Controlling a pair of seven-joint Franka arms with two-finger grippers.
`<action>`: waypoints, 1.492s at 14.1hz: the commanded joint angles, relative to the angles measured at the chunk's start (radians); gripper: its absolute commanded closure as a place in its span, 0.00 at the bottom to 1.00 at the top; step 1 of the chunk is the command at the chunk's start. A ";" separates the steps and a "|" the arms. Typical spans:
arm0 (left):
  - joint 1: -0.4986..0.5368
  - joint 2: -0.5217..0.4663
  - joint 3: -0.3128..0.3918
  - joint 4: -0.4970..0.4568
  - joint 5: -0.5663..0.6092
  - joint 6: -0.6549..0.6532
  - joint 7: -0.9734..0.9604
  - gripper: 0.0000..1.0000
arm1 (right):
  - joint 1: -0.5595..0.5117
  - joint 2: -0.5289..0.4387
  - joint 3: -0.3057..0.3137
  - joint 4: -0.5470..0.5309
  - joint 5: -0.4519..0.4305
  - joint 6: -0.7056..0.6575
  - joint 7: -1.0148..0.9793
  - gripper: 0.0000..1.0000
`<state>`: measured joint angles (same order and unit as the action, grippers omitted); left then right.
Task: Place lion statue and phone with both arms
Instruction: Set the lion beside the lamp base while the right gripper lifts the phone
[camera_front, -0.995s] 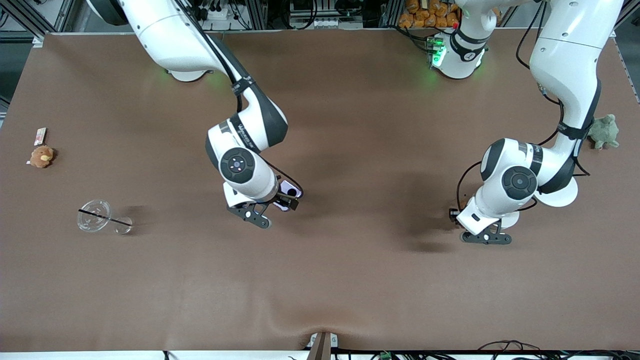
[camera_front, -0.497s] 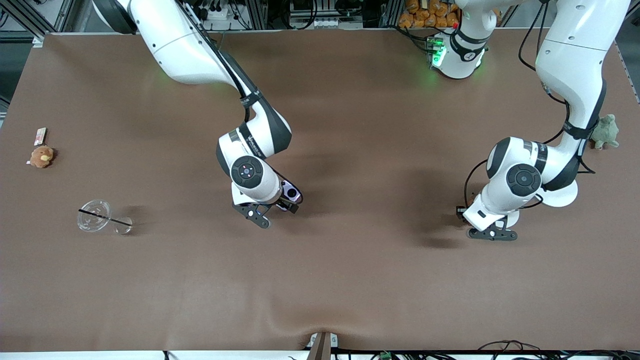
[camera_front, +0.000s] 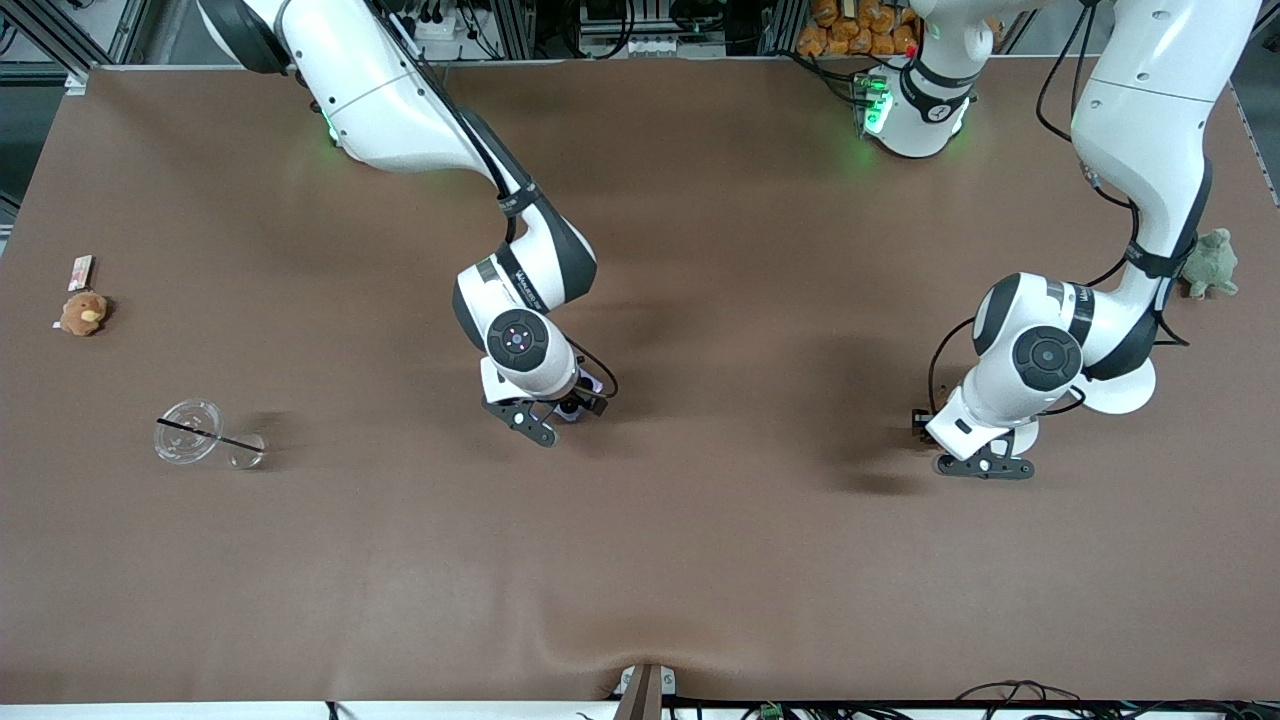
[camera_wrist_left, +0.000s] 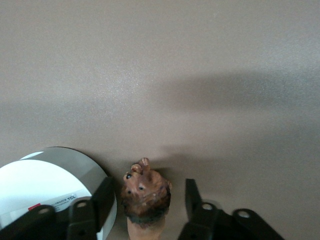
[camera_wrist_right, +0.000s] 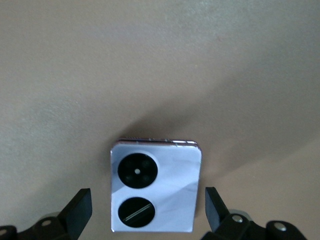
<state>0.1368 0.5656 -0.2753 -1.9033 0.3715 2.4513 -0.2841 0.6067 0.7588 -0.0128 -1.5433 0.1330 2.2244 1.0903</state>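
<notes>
Across the wide matte brown table (camera_front: 700, 560) we've got the right gripper (camera_wrist_right: 147, 207) low near the middle, its fingers spread wide on either side of the phone (camera_wrist_right: 155, 187), a glossy pale lavender square with rounded corners and two black camera circles, neither finger touching it. Toward the left arm's end, the left gripper (camera_wrist_left: 147, 200) sits low over the tabletop with its fingers parted around the lion statue (camera_wrist_left: 145, 197), a small rough brown figurine with a darker mane band, with gaps on both sides.
</notes>
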 joint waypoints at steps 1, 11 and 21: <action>0.020 -0.035 -0.018 -0.019 0.007 0.014 -0.009 0.00 | 0.007 0.014 -0.007 -0.005 -0.006 0.024 0.014 0.00; 0.021 -0.286 -0.091 0.038 -0.137 -0.212 -0.010 0.00 | 0.022 0.042 -0.007 -0.003 -0.003 0.024 0.013 0.00; 0.020 -0.368 -0.099 0.386 -0.255 -0.680 0.003 0.00 | -0.100 -0.033 -0.012 0.035 -0.006 -0.115 -0.286 0.80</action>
<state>0.1454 0.1864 -0.3643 -1.5724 0.1377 1.8153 -0.2938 0.5941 0.7816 -0.0359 -1.5229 0.1326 2.1917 0.9411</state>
